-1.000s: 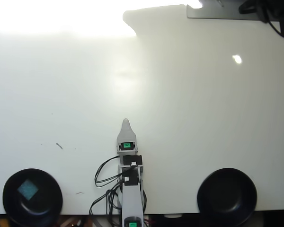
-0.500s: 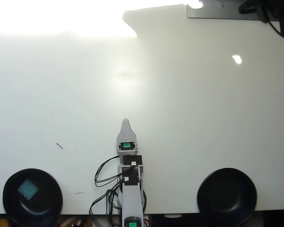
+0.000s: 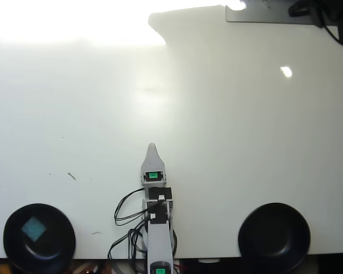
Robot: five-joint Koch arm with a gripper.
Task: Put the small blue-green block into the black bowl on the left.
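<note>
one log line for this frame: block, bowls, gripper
block: inside left bowl | right bowl: empty | gripper: mid-table, clear of both bowls, holds nothing, jaw state unclear | view: overhead

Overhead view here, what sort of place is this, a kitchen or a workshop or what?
Probably a hobby robot test bench, not a kitchen: a bare white table, a small arm with loose wiring whose tool points up the table, and two black bowls, the left black bowl holding the small blue-green block.

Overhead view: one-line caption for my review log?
Blue-green block sits in the left black bowl; claw rests mid-table, right bowl empty.
</note>
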